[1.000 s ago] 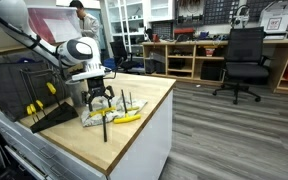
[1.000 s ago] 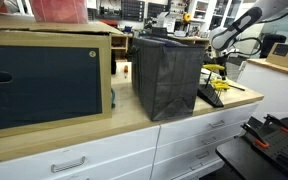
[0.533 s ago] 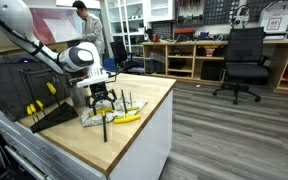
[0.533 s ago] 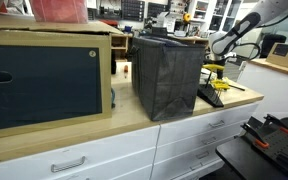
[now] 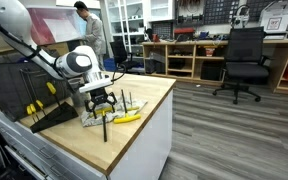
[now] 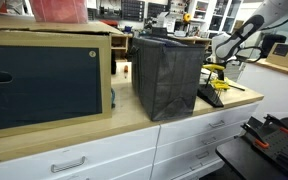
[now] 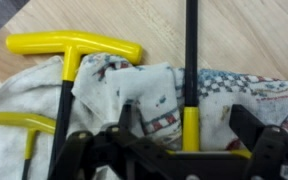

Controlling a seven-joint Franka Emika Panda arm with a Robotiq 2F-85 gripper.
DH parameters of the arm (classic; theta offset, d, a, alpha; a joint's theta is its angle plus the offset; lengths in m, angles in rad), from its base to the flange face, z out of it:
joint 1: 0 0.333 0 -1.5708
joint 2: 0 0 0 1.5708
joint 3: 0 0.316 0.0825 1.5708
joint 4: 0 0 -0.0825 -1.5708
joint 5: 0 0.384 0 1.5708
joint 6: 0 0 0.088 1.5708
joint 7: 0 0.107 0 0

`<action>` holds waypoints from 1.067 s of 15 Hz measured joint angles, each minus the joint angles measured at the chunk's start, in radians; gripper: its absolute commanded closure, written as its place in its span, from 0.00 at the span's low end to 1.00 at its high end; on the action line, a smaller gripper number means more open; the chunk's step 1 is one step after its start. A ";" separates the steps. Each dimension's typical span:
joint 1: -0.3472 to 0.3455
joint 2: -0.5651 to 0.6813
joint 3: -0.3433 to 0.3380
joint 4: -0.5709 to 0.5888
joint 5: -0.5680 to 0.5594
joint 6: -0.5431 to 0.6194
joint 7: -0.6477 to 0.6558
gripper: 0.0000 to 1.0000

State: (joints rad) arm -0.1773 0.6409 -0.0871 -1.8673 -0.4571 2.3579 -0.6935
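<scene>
Looking over the wooden tabletop (image 5: 149, 100), we note a black bin (image 6: 169, 75) that the wrist view leaves out. Near the tabletop's edge a crumpled cloth (image 7: 154, 95) lies under our claw (image 7: 189, 140), spread wide, gripping nothing. Between its fingers (image 7: 256, 135), on the cloth, rests a yellow-handled wrench (image 7: 189, 60) with a black shaft. Only the wrist view reveals the cloth's checked print, beside a second yellow T-handle (image 7: 74, 45).
</scene>
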 measured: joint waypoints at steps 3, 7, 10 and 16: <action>0.000 -0.058 -0.006 -0.048 -0.016 0.046 0.000 0.00; 0.000 -0.108 0.000 -0.098 -0.017 0.051 -0.030 0.00; 0.000 -0.109 0.006 -0.117 -0.016 0.051 -0.049 0.00; 0.000 -0.094 0.009 -0.118 -0.013 0.051 -0.051 0.41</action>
State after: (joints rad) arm -0.1771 0.5465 -0.0776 -1.9853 -0.4702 2.4085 -0.7447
